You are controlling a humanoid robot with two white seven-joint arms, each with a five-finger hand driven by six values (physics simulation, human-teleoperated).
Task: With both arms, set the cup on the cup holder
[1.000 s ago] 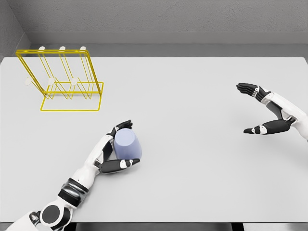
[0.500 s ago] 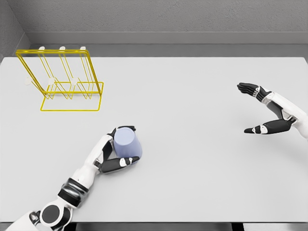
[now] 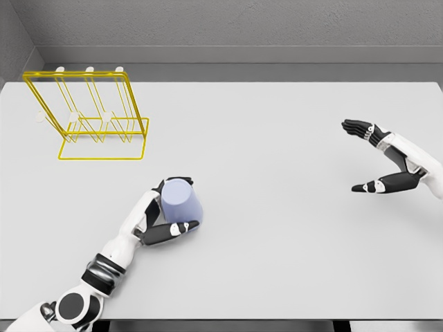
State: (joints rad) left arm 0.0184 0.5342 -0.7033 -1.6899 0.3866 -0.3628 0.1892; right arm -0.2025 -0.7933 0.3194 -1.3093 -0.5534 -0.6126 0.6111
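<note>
At the near left, the left robot hand [image 3: 158,220] is seen clenched around the pale lavender, smooth-sided plastic cup [image 3: 178,201], with the dark thumb [image 3: 173,229] pressed against the cup's lower side and the other fingers curled behind its far side. The cup is tilted, its flat closed end turned up toward the camera, and whether it touches the surface cannot be told. Compared with the picture a second ago, the cup and the hand have been shifted slightly to the left and a little farther from the viewer, and the white forearm has been drawn leftward with them. The light grey flat counter [image 3: 277,159] is spread beneath everything. At the right, farther back, the right robot hand [image 3: 382,158] is held released, its fingers extended and parted from the thumb, nothing being grasped; it is placed well apart from the cup and has been left nearly unchanged from the earlier pictures. At the far left of the counter, the yellow wire-frame cup holder [image 3: 97,114] with white-tipped pegs is stood upright, well apart from the cup and from both hands, and its position is unchanged.
</note>
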